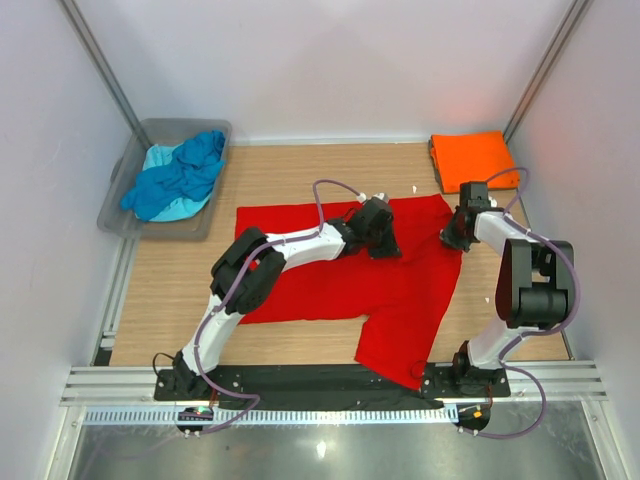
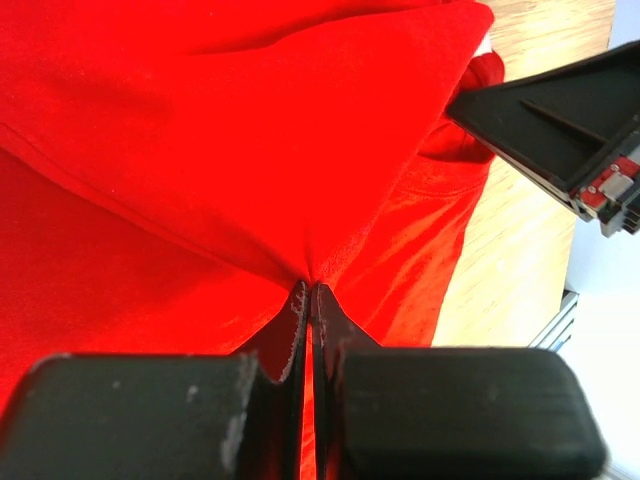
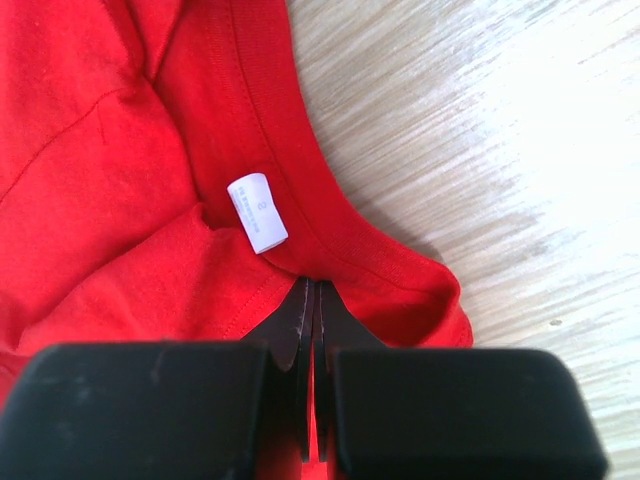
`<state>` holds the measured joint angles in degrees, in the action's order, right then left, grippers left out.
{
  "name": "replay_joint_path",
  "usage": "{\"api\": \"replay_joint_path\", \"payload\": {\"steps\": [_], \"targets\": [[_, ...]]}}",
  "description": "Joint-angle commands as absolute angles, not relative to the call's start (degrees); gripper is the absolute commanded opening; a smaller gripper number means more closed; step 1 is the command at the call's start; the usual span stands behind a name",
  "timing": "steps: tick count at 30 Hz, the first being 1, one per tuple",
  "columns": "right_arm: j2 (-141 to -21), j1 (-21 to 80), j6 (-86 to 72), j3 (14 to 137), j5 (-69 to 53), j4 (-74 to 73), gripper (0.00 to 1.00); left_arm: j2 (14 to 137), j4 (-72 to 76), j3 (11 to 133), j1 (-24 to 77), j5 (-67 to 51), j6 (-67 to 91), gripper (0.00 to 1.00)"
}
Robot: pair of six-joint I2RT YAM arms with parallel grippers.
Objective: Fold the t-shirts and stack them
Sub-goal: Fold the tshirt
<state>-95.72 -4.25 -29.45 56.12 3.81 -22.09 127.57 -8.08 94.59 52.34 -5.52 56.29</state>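
A bright red t-shirt (image 1: 340,275) lies spread on the wooden table, one sleeve hanging toward the near edge. My left gripper (image 1: 378,232) is shut on a pinch of its cloth (image 2: 250,150) near the far middle. My right gripper (image 1: 452,236) is shut on the shirt's collar (image 3: 330,210) by the white label (image 3: 257,211) at the right edge. A folded orange t-shirt (image 1: 473,158) lies at the far right corner. Blue (image 1: 180,175) and pale turquoise (image 1: 160,160) t-shirts lie crumpled in the tub.
A grey translucent plastic tub (image 1: 155,228) stands at the far left. White walls enclose the table on three sides. A black strip and metal rail (image 1: 320,385) run along the near edge.
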Motion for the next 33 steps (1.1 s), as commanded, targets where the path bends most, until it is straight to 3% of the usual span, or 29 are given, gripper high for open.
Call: {"api": "replay_joint_path", "payload": {"steps": [1, 5, 8, 10, 13, 29, 33], "targets": [[-92.4, -4.2, -28.2, 57.9, 4.7, -24.0, 0.01, 127.4, -8.3, 96.5, 52.6, -4.5, 55.0, 0.00], [-92.1, -4.3, -28.1, 58.3, 5.0, -25.0, 0.01, 127.4, -9.0, 96.6, 52.6, -4.0, 54.7, 0.00], [-93.2, -4.3, -27.7, 58.8, 4.7, -25.2, 0.11, 127.5, -9.1, 96.8, 52.6, -3.9, 54.8, 0.00], [-93.7, -4.3, -27.4, 58.7, 4.5, -24.7, 0.12, 127.7, -9.2, 96.9, 52.6, -4.3, 54.8, 0.00], [-93.6, -4.3, -27.0, 58.1, 4.2, -22.8, 0.01, 127.9, -9.1, 96.9, 52.6, -4.4, 54.9, 0.00], [-90.6, -4.3, -26.8, 59.1, 2.0, -23.5, 0.01, 128.1, -9.2, 97.3, 52.6, -4.5, 54.8, 0.00], [-91.7, -4.3, -26.8, 59.9, 1.1, -24.6, 0.07, 128.3, -9.2, 97.6, 52.6, -4.5, 54.9, 0.00]]}}
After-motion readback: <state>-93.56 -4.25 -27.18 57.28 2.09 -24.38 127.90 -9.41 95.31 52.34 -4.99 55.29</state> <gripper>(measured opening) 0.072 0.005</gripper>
